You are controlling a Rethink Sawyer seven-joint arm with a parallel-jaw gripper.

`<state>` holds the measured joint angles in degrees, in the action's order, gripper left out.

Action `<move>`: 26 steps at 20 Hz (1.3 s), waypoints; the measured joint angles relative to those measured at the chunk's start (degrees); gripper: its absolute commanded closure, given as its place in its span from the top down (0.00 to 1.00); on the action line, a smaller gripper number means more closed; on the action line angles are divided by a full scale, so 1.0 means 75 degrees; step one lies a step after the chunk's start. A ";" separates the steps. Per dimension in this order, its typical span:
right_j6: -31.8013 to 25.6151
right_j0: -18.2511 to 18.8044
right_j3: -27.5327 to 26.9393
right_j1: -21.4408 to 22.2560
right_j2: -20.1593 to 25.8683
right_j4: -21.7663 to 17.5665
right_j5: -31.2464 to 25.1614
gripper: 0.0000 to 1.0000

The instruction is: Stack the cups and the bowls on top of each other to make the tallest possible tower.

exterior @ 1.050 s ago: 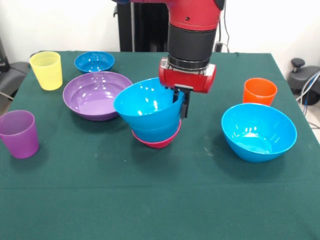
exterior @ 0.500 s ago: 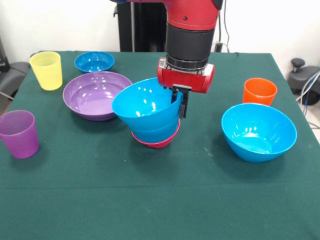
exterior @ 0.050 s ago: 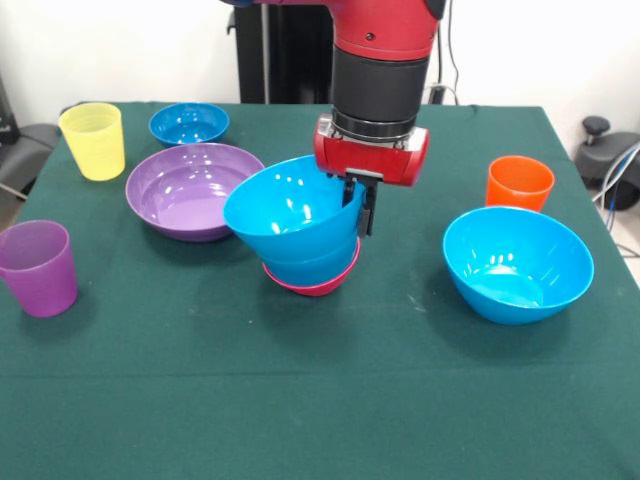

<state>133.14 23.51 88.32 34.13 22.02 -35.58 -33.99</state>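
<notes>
I see my gripper [exterior @ 0.050 s ago: 359, 205] clamped over the rim of a tilted glossy blue plastic bowl [exterior @ 0.050 s ago: 290, 210]. It sits nested on another blue bowl [exterior @ 0.050 s ago: 315, 265] inside a small magenta bowl [exterior @ 0.050 s ago: 318, 285], mid-table on the green cloth [exterior @ 0.050 s ago: 320, 380].

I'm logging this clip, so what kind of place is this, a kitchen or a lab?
Most likely a robotics lab: a red robot arm works over a green-clothed table laid with toy-like plastic bowls and cups, with cables at the edge.
</notes>
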 measured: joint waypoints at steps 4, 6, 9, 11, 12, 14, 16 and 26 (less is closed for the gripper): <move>0.0000 0.0000 0.0018 0.0007 -0.0001 -0.0001 0.0000 0.00; 0.0000 0.0000 0.0024 0.0011 -0.0001 -0.0001 0.0000 0.00; 0.0000 -0.0002 0.0040 0.0017 -0.0002 -0.0001 0.0000 0.00; 0.0000 -0.0006 0.0053 0.0020 -0.0002 -0.0002 0.0002 0.00; 0.0000 -0.0007 0.0057 0.0020 -0.0002 -0.0001 0.0002 0.00; 0.0000 -0.0012 0.0071 0.0025 -0.0002 -0.0002 0.0000 0.00; 0.0000 -0.0012 0.0081 0.0029 -0.0002 -0.0002 0.0001 0.00; 0.0000 -0.0060 0.0118 -0.0027 -0.0004 -0.0004 0.0010 1.00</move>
<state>133.14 23.06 89.21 33.93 21.99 -35.61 -33.92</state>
